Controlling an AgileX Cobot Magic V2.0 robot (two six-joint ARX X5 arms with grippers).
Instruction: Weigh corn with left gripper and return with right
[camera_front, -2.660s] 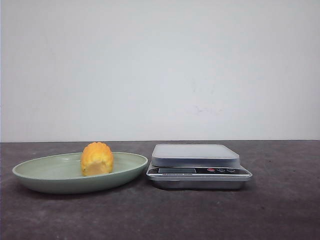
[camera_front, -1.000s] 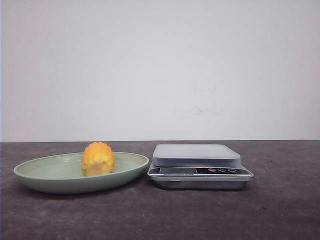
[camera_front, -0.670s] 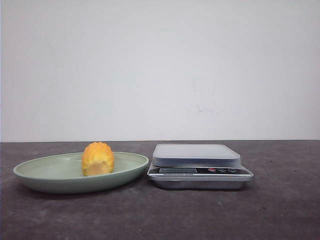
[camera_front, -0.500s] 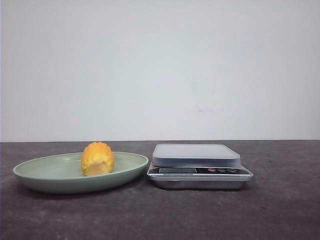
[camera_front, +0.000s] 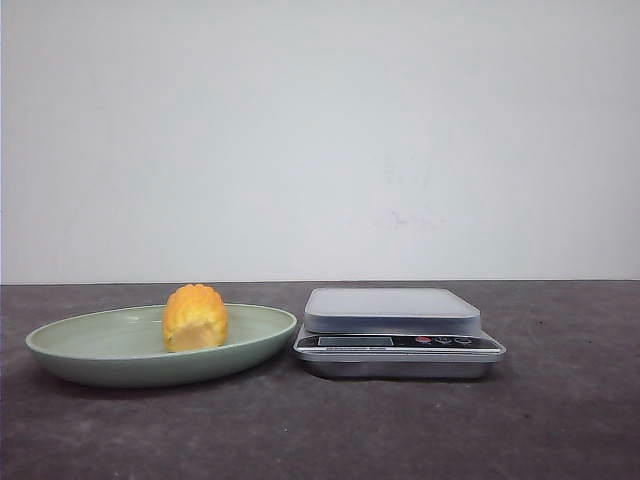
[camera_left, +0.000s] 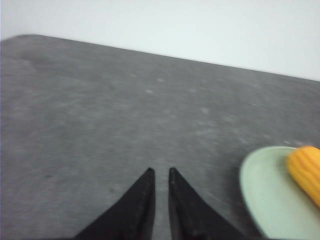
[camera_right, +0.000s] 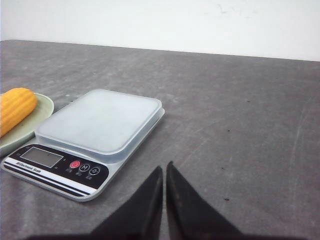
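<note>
The corn (camera_front: 195, 317), a stubby yellow-orange cob piece, lies in the pale green plate (camera_front: 90, 352) left of the scale (camera_front: 398, 334). No arm shows in the front view. In the left wrist view my left gripper (camera_left: 160, 171) hangs over bare tabletop, its black fingers parted by a narrow gap with nothing between them. The plate (camera_left: 265, 192) and the corn (camera_left: 306, 169) sit off to one side of it. My right gripper (camera_right: 164, 166) is shut and empty over the table beside the scale (camera_right: 95, 130). The corn (camera_right: 15, 109) shows left of the scale.
The scale's weighing platform (camera_front: 391, 304) is bare. Its display and buttons (camera_right: 82, 168) face the robot. The dark grey tabletop (camera_front: 320, 430) runs back to a white wall.
Corn, plate and scale stay where they were in the front view; only slight camera jitter. No arm has come into that view.
</note>
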